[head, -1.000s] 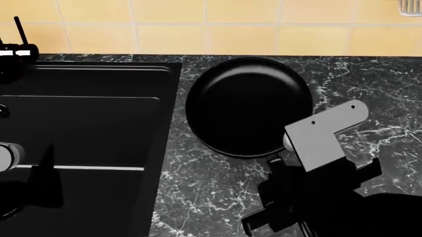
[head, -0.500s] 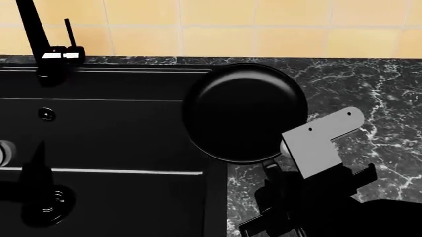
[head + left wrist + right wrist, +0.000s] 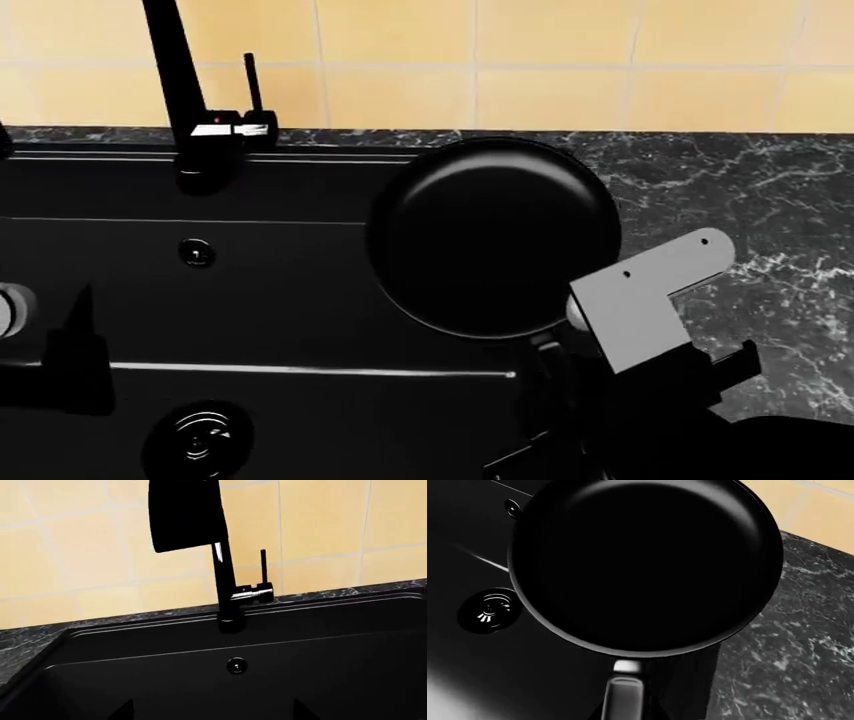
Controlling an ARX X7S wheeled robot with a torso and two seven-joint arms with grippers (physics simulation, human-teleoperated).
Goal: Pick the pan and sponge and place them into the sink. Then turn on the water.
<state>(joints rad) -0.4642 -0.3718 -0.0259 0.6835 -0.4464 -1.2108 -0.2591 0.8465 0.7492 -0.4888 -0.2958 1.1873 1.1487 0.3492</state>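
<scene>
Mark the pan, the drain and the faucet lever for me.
pan (image 3: 494,235), head view, centre of its inner base.
drain (image 3: 198,441), head view, middle of the round fitting.
faucet lever (image 3: 263,566), left wrist view, mid-shaft of the thin upright rod.

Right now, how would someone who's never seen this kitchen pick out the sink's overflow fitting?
Start at the big matte black sink and find the tall black faucet on its back edge. On the wall just below it sits the overflow fitting, a small round button. The drain is bigger, ringed, and lies on the floor.
</scene>
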